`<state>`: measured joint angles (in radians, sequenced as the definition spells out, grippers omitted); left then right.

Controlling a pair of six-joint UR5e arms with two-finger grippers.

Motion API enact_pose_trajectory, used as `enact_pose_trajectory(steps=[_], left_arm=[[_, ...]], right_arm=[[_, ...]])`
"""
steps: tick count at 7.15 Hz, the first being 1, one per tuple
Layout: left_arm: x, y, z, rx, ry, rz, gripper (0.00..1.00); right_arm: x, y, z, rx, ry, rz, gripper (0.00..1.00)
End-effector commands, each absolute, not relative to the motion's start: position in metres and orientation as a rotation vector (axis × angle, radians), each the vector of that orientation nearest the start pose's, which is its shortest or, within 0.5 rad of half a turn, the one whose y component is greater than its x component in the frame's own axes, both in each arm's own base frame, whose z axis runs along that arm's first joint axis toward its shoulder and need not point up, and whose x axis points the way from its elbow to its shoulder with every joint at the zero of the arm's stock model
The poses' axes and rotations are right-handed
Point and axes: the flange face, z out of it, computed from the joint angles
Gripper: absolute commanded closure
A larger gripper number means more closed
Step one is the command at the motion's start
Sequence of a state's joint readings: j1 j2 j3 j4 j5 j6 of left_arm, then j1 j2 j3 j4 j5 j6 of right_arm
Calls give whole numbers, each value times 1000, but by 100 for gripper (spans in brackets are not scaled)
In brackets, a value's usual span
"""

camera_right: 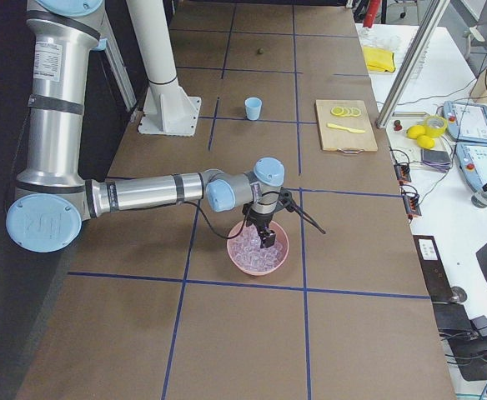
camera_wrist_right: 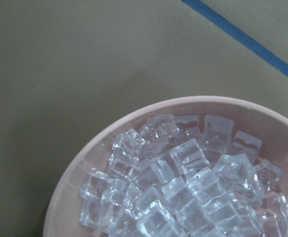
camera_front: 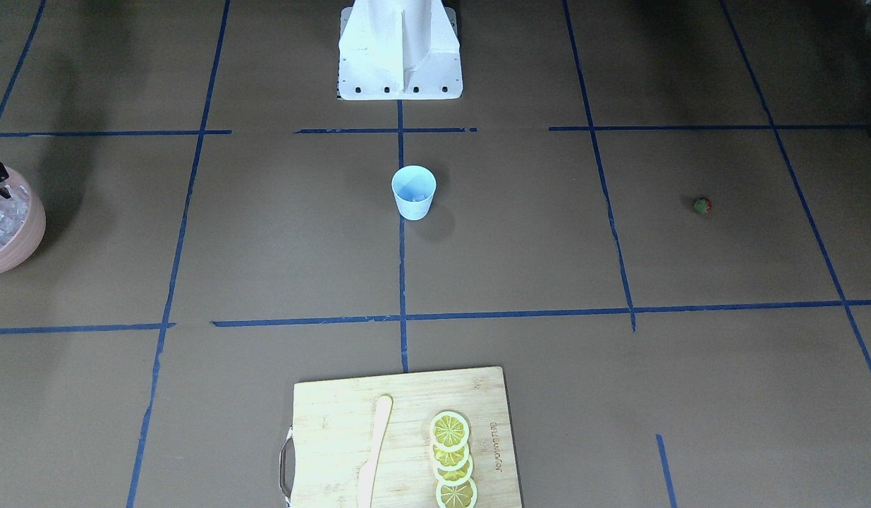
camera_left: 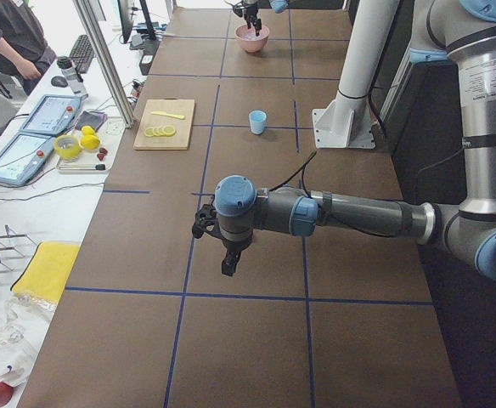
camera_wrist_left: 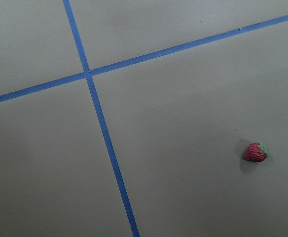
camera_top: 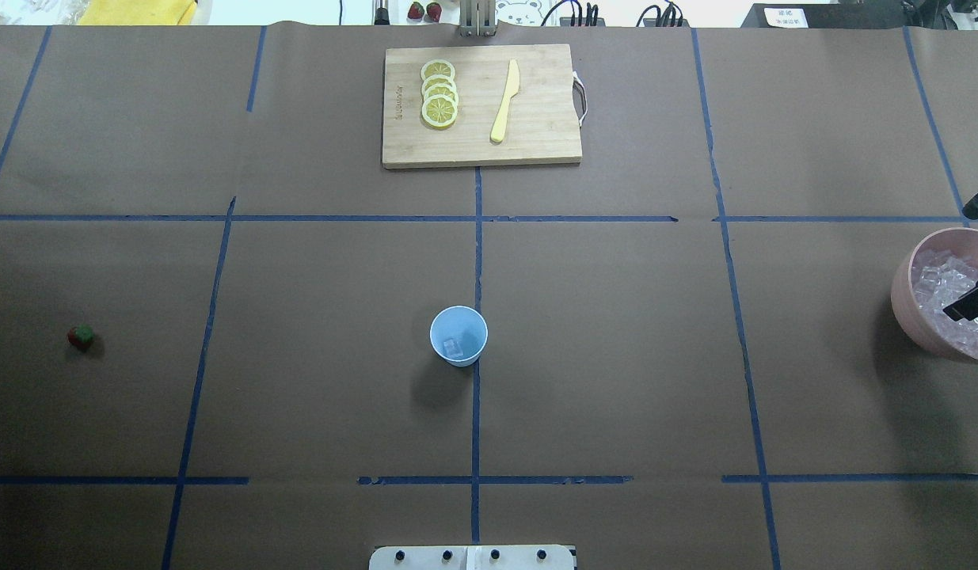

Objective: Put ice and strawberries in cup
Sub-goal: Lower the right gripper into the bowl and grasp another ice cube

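The pale-blue cup (camera_top: 458, 336) stands at mid-table with one ice cube (camera_top: 451, 346) in it. The strawberry (camera_top: 81, 337) lies alone on the table's left side and shows in the left wrist view (camera_wrist_left: 255, 152). Several ice cubes (camera_wrist_right: 183, 182) fill the pink bowl (camera_top: 904, 305) at the right edge. My right gripper (camera_top: 957, 264) is open over the bowl, one finger (camera_top: 970, 302) above the ice and the other past the far rim. My left gripper (camera_left: 228, 262) shows in the exterior left view, and a bit of it at the right edge of the front view, hanging above the table; I cannot tell if it is open.
A wooden cutting board (camera_top: 536, 142) with lemon slices (camera_top: 439, 93) and a wooden knife (camera_top: 504, 101) lies at the far middle. The robot's white base (camera_front: 400, 49) stands at the near middle. Blue tape lines cross the brown table.
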<state>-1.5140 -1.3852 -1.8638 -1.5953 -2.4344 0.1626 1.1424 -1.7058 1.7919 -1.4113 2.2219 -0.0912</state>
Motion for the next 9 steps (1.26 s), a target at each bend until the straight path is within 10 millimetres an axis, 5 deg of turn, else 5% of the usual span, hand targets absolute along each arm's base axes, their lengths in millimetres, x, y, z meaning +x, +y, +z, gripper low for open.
enact_pose_trajectory(steps=[1, 4, 6, 7, 9], left_arm=[[-34, -421, 589, 170, 857, 262, 0], [-34, -421, 590, 168, 857, 262, 0], [-34, -421, 590, 168, 857, 262, 0], [-34, -421, 590, 168, 857, 262, 0], [-34, -421, 590, 168, 857, 262, 0]], right_arm=[[-126, -439, 606, 116, -689, -586, 4], [-132, -439, 604, 111, -693, -584, 9], [-131, -440, 603, 113, -690, -584, 69], [-130, -438, 604, 112, -689, -585, 81], [-129, -437, 602, 116, -691, -583, 91]])
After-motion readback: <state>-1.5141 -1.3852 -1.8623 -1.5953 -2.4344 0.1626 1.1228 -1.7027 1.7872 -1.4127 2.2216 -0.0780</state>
